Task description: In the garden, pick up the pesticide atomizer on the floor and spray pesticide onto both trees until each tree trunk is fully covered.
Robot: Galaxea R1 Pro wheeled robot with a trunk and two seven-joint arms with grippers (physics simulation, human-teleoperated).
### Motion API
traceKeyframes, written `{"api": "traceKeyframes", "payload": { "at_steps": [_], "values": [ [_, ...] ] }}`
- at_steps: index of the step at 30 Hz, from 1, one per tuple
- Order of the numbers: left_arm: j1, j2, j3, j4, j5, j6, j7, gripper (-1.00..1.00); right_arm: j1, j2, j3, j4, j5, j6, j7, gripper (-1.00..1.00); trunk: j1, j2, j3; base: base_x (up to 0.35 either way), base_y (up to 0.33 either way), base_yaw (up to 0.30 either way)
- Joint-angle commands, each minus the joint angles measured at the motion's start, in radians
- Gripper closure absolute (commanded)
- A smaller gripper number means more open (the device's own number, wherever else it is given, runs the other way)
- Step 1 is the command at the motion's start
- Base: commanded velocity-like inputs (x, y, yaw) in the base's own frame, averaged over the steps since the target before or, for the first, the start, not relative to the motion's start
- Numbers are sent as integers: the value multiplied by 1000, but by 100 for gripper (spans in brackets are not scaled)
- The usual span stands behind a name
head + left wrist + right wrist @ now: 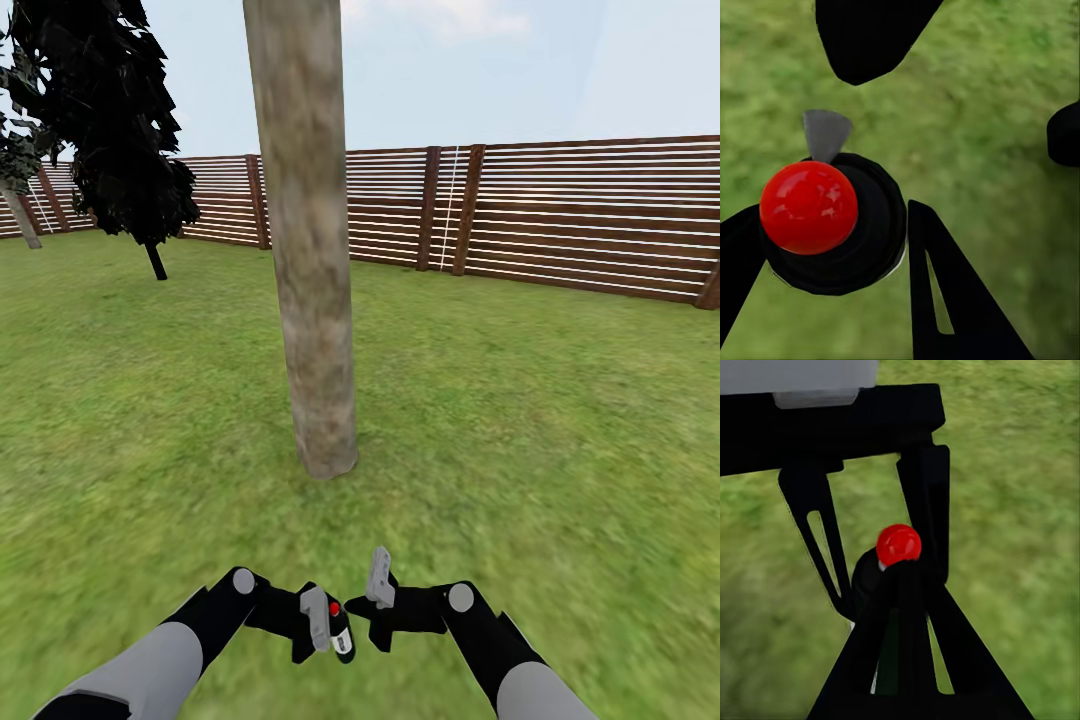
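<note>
A wide green garden lawn [560,420] stretches to a brown slatted wooden fence [580,215] under a pale sky. A thick, smooth, grey-tan mottled tree trunk [305,250] rises straight up from the grass in the middle of the head view, directly ahead of the robot and close by; this placement suits spraying, since the trunk faces both arms squarely. Farther off to the left stands a second tree [125,120] with dark ragged foliage, well apart from the first.

Low in the head view, the two black-and-grey arms reach forward and meet near the centre. The left claw [325,625] is clamped on the pesticide atomizer [338,625], a small dark bottle with a red cap. In the left wrist view the atomizer [832,225] sits between the black fingers [945,300], its red button uppermost and a grey nozzle tip beside it, held over the grass.

The right claw [378,590] hangs just beside the atomizer, its grey finger raised. The right wrist view shows its fingers [814,532] closed together with the red cap [898,544] beyond them, probably placed to press the button, though contact cannot be told.
</note>
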Motion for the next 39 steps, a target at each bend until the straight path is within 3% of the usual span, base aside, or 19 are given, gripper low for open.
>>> {"api": "traceKeyframes", "payload": {
  "at_steps": [1,28,33,34,36,38,39],
  "values": [
    [0,0,2,-1,-2,-5,-1,100,0,0,-2,-1,6,-3,2,100,0,0,-1,0,0,0],
    [1,-9,1,5,6,-29,-2,100,0,0,-2,0,6,-3,2,100,0,0,-1,0,0,0],
    [2,5,-8,6,-4,-22,4,100,0,0,-2,1,5,-3,2,100,0,0,-1,0,0,0],
    [3,16,-9,6,-8,-20,4,100,0,0,-1,1,5,-3,2,100,0,0,-1,0,0,0],
    [4,73,-12,6,-31,-18,5,100,0,0,-1,2,6,-3,2,100,0,0,-1,0,0,0],
    [4,142,-12,5,-86,-15,5,100,0,-1,0,2,6,-5,3,100,0,0,-1,0,0,0],
    [5,192,-13,6,-118,-13,4,100,0,-3,0,2,7,-5,3,100,0,0,-1,0,0,0]
  ]
}}
